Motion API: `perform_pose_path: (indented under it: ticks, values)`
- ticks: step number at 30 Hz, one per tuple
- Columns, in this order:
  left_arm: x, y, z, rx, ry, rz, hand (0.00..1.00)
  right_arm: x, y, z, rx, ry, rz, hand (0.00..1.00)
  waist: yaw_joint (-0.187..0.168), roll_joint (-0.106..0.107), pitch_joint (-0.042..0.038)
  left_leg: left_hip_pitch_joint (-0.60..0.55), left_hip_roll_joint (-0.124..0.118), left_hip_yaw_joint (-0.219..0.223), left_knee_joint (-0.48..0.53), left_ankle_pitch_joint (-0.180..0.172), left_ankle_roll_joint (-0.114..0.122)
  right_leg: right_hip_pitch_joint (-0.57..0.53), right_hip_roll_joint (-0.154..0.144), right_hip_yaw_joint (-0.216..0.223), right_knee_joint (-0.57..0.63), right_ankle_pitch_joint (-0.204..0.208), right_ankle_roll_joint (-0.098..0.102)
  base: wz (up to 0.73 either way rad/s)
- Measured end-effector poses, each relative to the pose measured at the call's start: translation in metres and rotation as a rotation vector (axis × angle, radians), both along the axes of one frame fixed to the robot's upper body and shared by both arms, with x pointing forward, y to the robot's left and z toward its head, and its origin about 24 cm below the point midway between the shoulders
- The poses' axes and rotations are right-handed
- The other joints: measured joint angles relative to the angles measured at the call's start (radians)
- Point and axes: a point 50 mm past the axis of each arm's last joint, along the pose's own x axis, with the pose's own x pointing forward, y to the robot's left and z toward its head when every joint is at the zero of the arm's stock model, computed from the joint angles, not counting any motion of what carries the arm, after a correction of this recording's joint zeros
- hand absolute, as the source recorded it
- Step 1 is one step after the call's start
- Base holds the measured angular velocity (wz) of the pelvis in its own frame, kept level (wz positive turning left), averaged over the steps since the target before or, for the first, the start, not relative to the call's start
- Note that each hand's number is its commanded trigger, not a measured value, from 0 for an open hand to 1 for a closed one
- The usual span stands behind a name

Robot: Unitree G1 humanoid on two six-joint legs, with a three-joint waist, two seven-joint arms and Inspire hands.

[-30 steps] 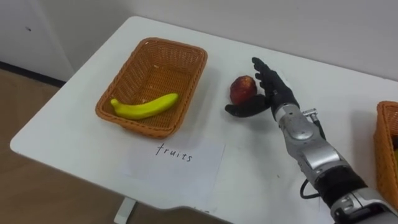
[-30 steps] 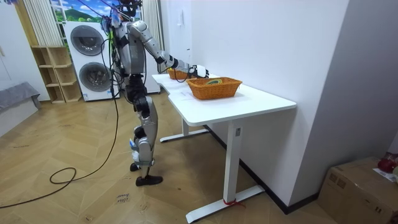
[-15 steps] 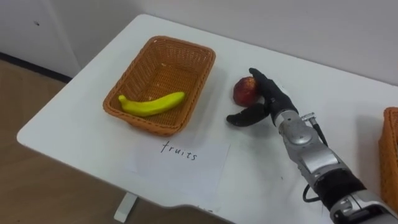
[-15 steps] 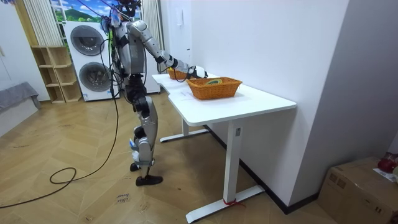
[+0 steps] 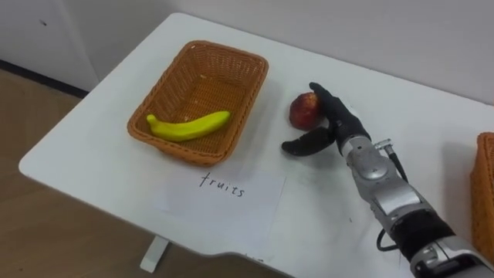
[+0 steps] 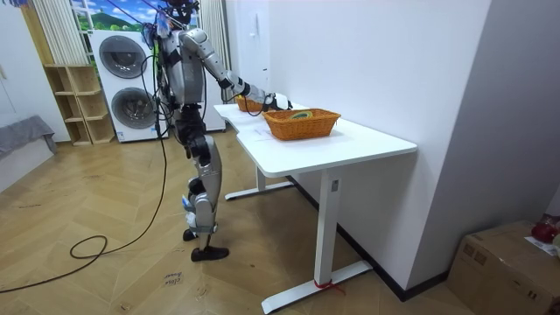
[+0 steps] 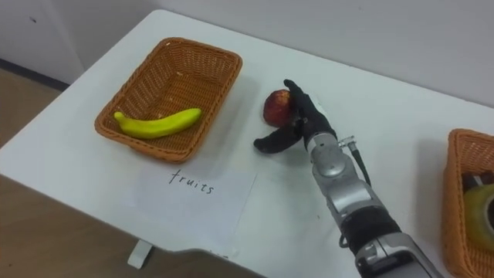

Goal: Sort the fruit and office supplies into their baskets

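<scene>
The apple (image 5: 305,110) sits on the white worktop (image 5: 100,171), outside either basket, right against the fingers (image 5: 325,99) of the right hand (image 5: 338,128). The hand is released, not grasping. Its fingers run straight along the apple's right side, and the thumb (image 5: 302,146) is splayed out on the worktop just short of the fruit on the near side.

Left of the hand, past the apple, lies a wicker basket (image 5: 185,153) with a banana (image 5: 189,126) in it. On the thumb side, nearer the worktop's front edge, a sheet of paper (image 5: 231,208) lies flat, handwritten "fruits".

Well to the hand's right a second wicker basket (image 7: 457,193) stands at the picture's edge. The right eye view takes in more of it, with a yellowish rounded thing (image 7: 480,205) inside, too cut off to name.

In the room view the robot stands at the long side of the worktop, right arm stretched over it towards the farther basket. Two stacked washing machines (image 6: 124,79) and an open shelf (image 6: 74,105) are behind it, and a cardboard box (image 6: 507,262) sits on the floor at the room view's right.
</scene>
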Motion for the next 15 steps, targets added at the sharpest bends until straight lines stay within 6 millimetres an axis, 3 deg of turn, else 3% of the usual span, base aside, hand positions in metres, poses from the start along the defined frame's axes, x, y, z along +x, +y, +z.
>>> perform_pose_path:
  ticks: [9,13,15]
  values:
    - [0.0047,-0.0001,0.0006,-0.008,-0.013,-0.010,0.00,-0.0002,-0.0019,-0.0009,0.003,-0.012,-0.009,0.00,0.003,0.000,-0.0013,0.000,0.000,0.004,0.006,0.000,0.000,-0.001,0.000,0.000,0.000,0.000,0.000,0.00]
    - [0.0066,-0.0029,0.0005,-0.018,-0.029,-0.018,0.00,-0.0001,-0.0031,-0.0004,0.018,-0.021,-0.035,0.00,0.003,0.016,0.0009,-0.002,0.000,0.004,0.007,0.000,0.000,-0.001,-0.001,-0.001,0.000,0.000,0.000,0.00]
    - [0.0070,-0.0051,0.0002,-0.019,-0.031,-0.033,0.00,0.0001,-0.0032,0.0001,0.017,-0.030,-0.044,0.00,0.003,0.024,-0.0036,-0.006,0.000,0.004,0.008,0.000,0.000,-0.006,-0.001,0.000,0.000,0.000,0.000,0.00]
